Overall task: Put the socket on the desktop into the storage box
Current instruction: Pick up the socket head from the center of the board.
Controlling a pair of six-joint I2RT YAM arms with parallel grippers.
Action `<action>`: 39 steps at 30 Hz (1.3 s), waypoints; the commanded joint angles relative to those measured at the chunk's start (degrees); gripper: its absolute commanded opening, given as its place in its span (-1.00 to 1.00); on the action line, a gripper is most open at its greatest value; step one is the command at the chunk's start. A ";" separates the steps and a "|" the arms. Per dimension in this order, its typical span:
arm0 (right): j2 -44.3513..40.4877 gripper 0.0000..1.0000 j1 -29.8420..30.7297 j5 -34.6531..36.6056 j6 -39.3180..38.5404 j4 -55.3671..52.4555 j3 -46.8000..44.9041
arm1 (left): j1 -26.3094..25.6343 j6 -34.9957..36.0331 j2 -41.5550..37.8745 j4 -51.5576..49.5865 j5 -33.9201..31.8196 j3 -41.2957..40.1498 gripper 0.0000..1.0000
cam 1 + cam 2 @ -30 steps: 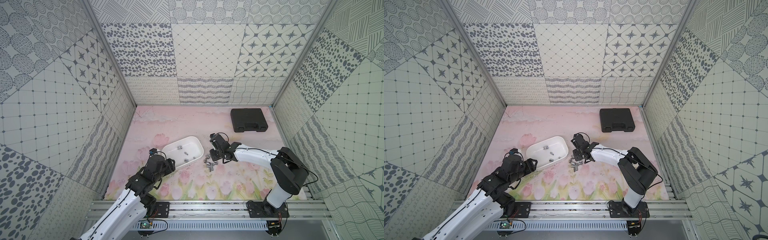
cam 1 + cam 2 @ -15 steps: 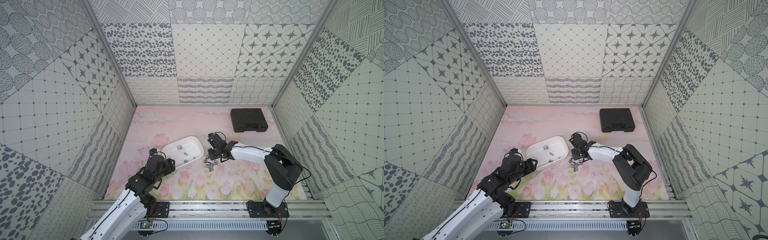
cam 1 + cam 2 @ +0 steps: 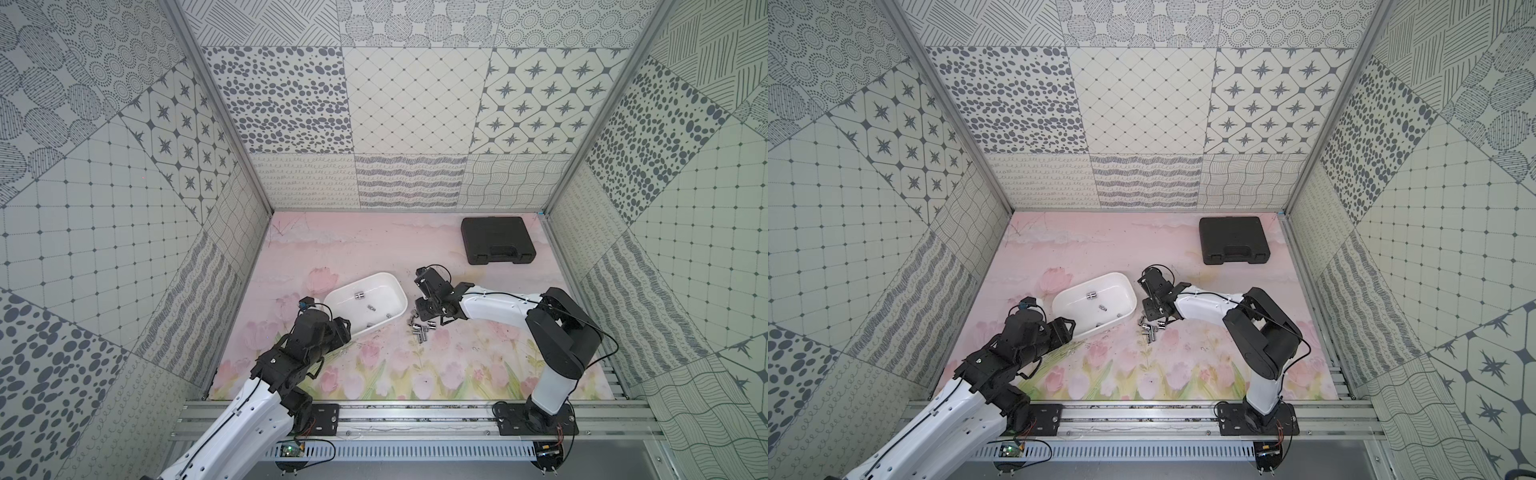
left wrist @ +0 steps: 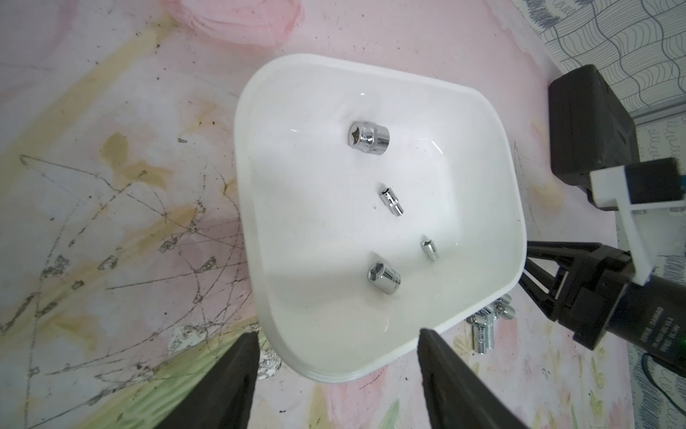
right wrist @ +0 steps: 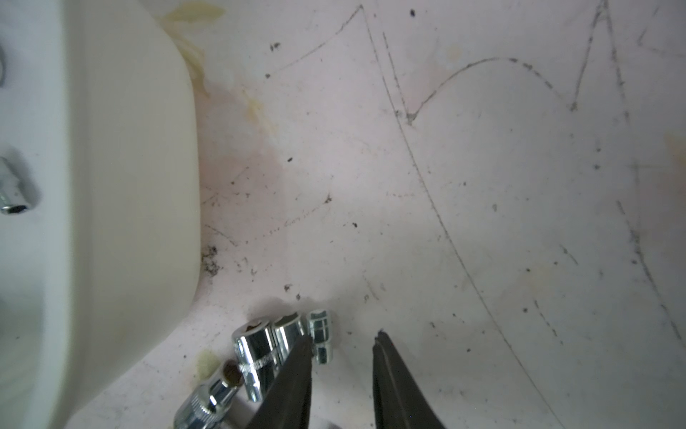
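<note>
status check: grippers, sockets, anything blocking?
Left gripper open, straddling storage box corner. Right gripper open, nothing between tips, beside loose sockets on desktop. Four sockets in box. Nothing between loose sockets and box.

Pink desk (image 3: 374, 249), and it's all pink tulips, green leaves and thin dark scratches! White box (image 3: 380, 291), chrome sockets (image 4: 368, 138) gleaming inside, loose sockets (image 3: 420, 330) chrome too. Black case (image 3: 496, 239). White arms (image 3: 494, 307), black joints. Pale walls (image 3: 411, 95): grey dots, stars, grids, waves.
</note>
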 commanded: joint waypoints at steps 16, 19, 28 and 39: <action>2.44 -0.39 0.03 -1.12 0.65 1.31 1.91 | -0.14 -0.29 -0.11 -0.01 0.56 -0.17 0.45; 2.83 -0.41 0.02 -0.99 0.56 1.05 2.13 | -0.14 -0.31 -0.11 0.01 0.54 -0.12 0.45; 3.71 -0.45 0.01 -0.83 0.56 0.68 2.61 | -0.17 -0.30 -0.03 -0.08 0.38 -0.23 0.45; 4.21 -0.59 0.01 -0.82 0.56 0.52 2.88 | -0.14 -0.33 0.29 0.20 0.50 -0.23 0.45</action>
